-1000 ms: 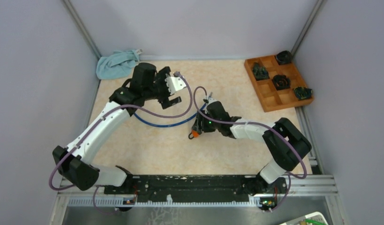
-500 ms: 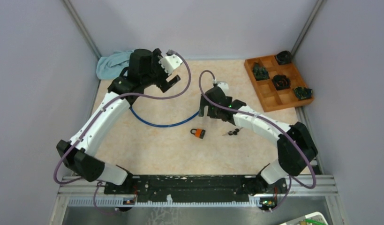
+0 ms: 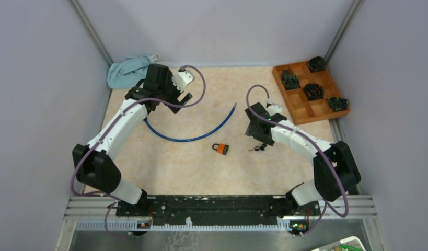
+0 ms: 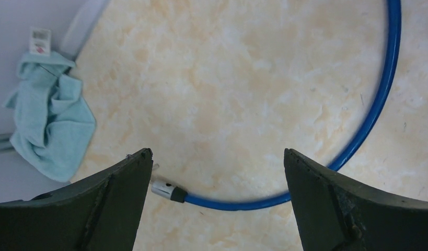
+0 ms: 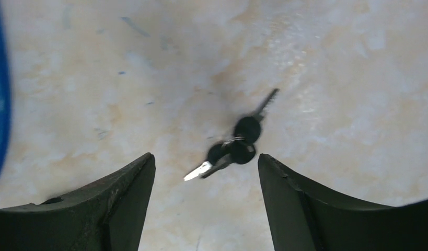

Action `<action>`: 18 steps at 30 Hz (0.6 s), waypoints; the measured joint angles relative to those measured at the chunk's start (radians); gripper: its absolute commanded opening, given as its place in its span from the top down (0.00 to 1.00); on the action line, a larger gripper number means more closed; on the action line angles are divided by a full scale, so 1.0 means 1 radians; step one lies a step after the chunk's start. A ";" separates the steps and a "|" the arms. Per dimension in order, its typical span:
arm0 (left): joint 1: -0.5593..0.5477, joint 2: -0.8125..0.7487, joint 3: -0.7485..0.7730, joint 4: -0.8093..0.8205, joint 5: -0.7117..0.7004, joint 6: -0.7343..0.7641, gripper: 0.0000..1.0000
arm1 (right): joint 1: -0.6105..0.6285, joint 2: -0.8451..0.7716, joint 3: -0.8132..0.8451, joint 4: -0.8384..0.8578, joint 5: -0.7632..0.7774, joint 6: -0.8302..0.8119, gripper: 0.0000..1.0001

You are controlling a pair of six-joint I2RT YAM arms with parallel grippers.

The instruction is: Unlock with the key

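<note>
As my right gripper (image 5: 205, 162) hangs over the keys (image 5: 246, 128), part open and empty, I should centre on their black heads before closing, with the padlock (image 3: 220, 149) just left.

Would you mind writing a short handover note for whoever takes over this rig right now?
Left gripper: open, empty, raised over the far left of the table, above one end of the blue cable.
Right gripper: open, empty, hovering just above the keys.
Padlock: lying on the table left of the keys, apart from them. Whether its shackle is locked is too small to tell.
Done: nothing is gripped yet.
Left: probably pick up a key, steady the padlock, insert and turn.
</note>
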 measured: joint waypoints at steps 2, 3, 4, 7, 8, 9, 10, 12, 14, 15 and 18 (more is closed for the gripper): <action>0.016 -0.003 -0.050 -0.010 0.011 0.006 0.01 | -0.056 -0.001 -0.060 0.003 -0.006 0.015 0.29; 0.021 -0.003 -0.064 -0.014 0.017 0.007 0.00 | -0.081 -0.001 -0.085 0.002 -0.010 0.023 0.30; 0.021 -0.003 -0.074 -0.021 0.024 0.010 0.00 | -0.097 -0.001 -0.100 0.000 -0.012 0.024 0.31; 0.021 -0.003 -0.084 -0.029 0.047 0.014 0.00 | -0.135 -0.001 -0.129 0.011 -0.017 0.032 0.32; 0.020 -0.003 -0.084 -0.029 0.053 0.014 0.00 | -0.139 -0.001 -0.133 0.022 -0.018 0.032 0.33; 0.020 -0.003 -0.084 -0.029 0.061 0.013 0.00 | -0.144 -0.001 -0.137 0.034 -0.023 0.032 0.34; 0.020 -0.003 -0.084 -0.030 0.069 0.013 0.00 | -0.148 -0.001 -0.142 0.048 -0.029 0.031 0.35; 0.020 -0.003 -0.083 -0.035 0.082 0.013 0.01 | -0.166 -0.001 -0.155 0.081 -0.051 0.029 0.41; 0.020 -0.003 -0.081 -0.042 0.092 0.012 0.01 | -0.196 0.003 -0.173 0.118 -0.077 0.025 0.44; 0.020 -0.003 -0.080 -0.045 0.096 0.011 0.01 | -0.201 0.006 -0.181 0.135 -0.091 0.023 0.45; 0.020 -0.003 -0.075 -0.053 0.108 0.010 0.01 | -0.227 0.024 -0.192 0.167 -0.116 0.021 0.45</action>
